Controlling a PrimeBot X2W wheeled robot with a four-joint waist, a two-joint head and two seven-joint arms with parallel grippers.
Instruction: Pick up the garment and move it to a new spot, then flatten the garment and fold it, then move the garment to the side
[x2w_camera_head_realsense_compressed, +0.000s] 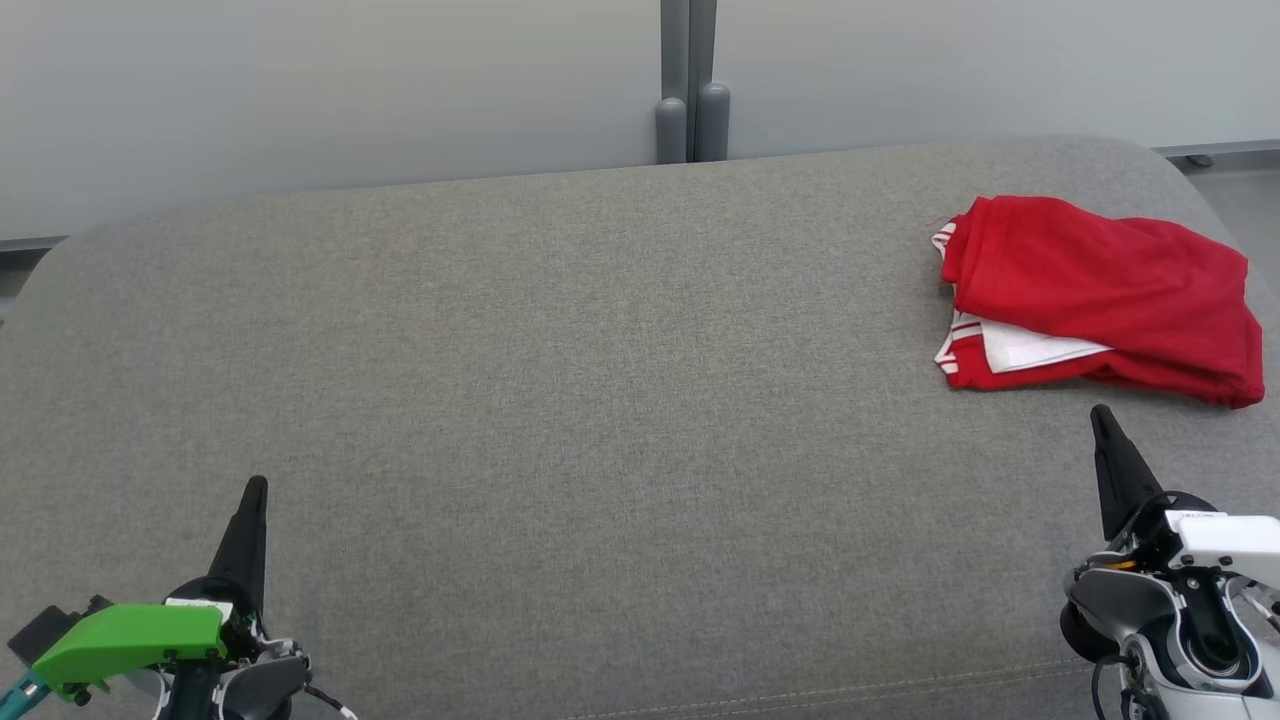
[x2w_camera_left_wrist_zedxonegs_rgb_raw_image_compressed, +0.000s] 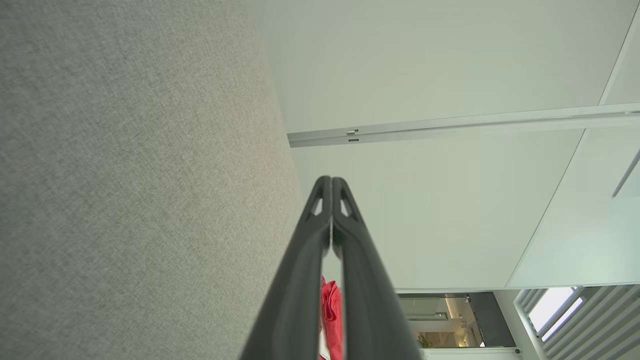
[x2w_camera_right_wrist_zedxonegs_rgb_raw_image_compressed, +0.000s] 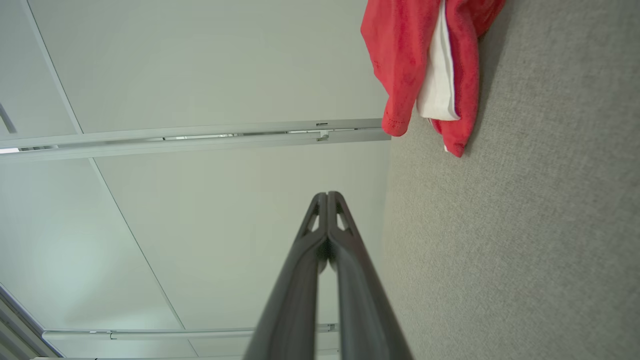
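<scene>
Lying near the far right corner of the cushion (x2w_camera_head_realsense_compressed: 560, 380), the garment (x2w_camera_head_realsense_compressed: 1100, 290) seems folded; left gripper (x2w_camera_head_realsense_compressed: 258, 485) and right gripper (x2w_camera_head_realsense_compressed: 1100, 411) sit clenched, empty. A shallow pinch could peel one layer open

Grey bench (x2w_camera_head_realsense_compressed: 560, 400) surface open across left, centre and lower frame. Only obstacle: folded red garment (x2w_camera_head_realsense_compressed: 1095, 300), upper right, just beyond right end effector (x2w_camera_head_realsense_compressed: 1102, 415). Wall panels (x2w_camera_head_realsense_compressed: 300, 90) bound the far edge.

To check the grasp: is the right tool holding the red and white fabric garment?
No, the shut right tool stands apart from the red and white fabric garment.
</scene>
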